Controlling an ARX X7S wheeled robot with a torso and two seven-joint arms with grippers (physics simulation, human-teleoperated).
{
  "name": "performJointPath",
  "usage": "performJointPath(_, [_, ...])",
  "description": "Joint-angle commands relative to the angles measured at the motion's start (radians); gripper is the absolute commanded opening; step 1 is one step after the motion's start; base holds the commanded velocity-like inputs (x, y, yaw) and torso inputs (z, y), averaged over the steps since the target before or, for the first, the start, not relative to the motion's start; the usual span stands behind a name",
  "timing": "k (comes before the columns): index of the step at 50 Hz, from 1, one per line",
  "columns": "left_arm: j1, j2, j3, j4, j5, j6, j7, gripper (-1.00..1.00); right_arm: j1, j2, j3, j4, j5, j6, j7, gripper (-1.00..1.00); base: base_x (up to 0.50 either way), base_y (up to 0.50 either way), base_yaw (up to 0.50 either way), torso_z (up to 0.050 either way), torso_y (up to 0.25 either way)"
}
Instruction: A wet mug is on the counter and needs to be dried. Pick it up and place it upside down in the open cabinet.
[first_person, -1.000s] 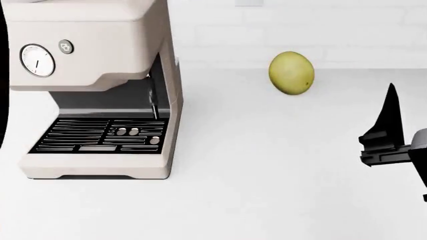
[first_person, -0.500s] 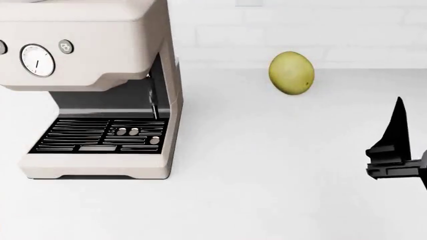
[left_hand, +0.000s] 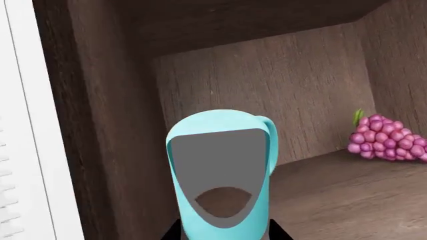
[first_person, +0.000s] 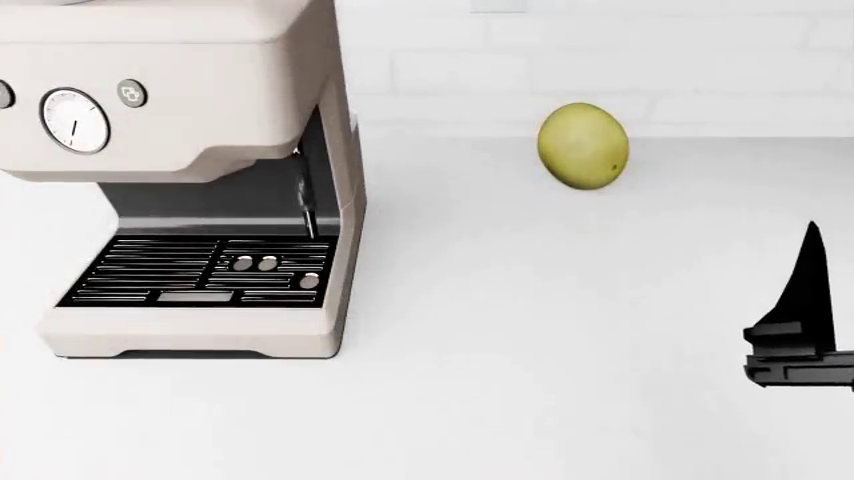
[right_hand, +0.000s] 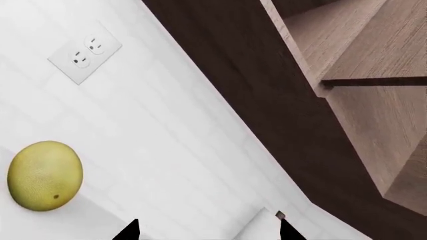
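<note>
The light-turquoise mug (left_hand: 223, 165) shows only in the left wrist view, gripped at its near end between my left gripper's (left_hand: 223, 234) black fingertips. It is held inside the open dark-wood cabinet (left_hand: 280, 85), above the shelf floor, with its hollow grey inside facing the camera and its loop handle on the far upper side. My right gripper (first_person: 807, 320) is open and empty over the white counter (first_person: 534, 350) at the right edge of the head view. The mug and left gripper are out of the head view.
A purple grape bunch (left_hand: 388, 140) lies on the cabinet shelf beside the mug. A yellow-green fruit (first_person: 583, 146) sits at the back of the counter and also shows in the right wrist view (right_hand: 45, 175). A coffee machine (first_person: 187, 150) stands at the left. A wall outlet (right_hand: 85, 51) is above the fruit.
In the head view my right gripper has drifted down and toward the right edge. A dark shape at the left edge is gone. The fruit and machine have not moved.
</note>
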Motion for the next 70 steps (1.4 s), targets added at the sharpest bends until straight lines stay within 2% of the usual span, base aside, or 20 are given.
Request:
performJointPath(1, [-0.003,0.000,0.130,-0.015,-0.122,-0.002,-0.037,-1.00,-0.023,-0.036,0.047,0.001,0.018,-0.058,-0.005,1.00,0.00,0.00,0.00,0.000,0.000])
performJointPath(11, [-0.003,0.000,0.210,-0.017,-0.198,0.007,-0.039,-1.00,-0.045,-0.052,0.072,0.005,0.040,-0.085,0.008,1.00,0.00,0.00,0.00,0.000,0.000])
performJointPath(28, [-0.003,0.000,0.260,-0.028,-0.250,0.002,-0.041,-1.00,-0.043,-0.070,0.089,-0.001,0.040,-0.102,-0.006,1.00,0.02,0.00,0.00,0.001,0.000])
performJointPath(29, [-0.003,0.000,0.262,-0.028,-0.252,0.002,-0.042,1.00,-0.042,-0.071,0.090,-0.001,0.040,-0.102,-0.007,1.00,0.02,0.00,-0.01,0.000,0.000])
performJointPath(35, [-0.003,0.000,0.272,-0.033,-0.254,0.003,-0.044,1.00,-0.042,-0.073,0.092,-0.001,0.040,-0.103,-0.007,1.00,0.02,0.00,-0.01,0.002,0.000])
performJointPath(51, [-0.003,0.000,0.213,-0.038,-0.180,-0.001,-0.041,1.00,-0.055,-0.077,0.106,-0.002,0.060,-0.112,0.003,1.00,0.02,0.00,-0.01,0.002,0.000])
performJointPath(64, [-0.003,0.000,-0.007,-0.031,0.054,0.079,-0.028,1.00,-0.044,-0.087,0.109,-0.006,0.058,-0.115,-0.013,1.00,0.03,0.00,-0.01,0.004,0.000])
performJointPath(70, [-0.003,0.000,-0.069,-0.027,0.137,0.101,-0.031,1.00,-0.059,-0.089,0.108,-0.006,0.074,-0.120,0.002,1.00,0.02,0.00,-0.01,0.004,0.000])
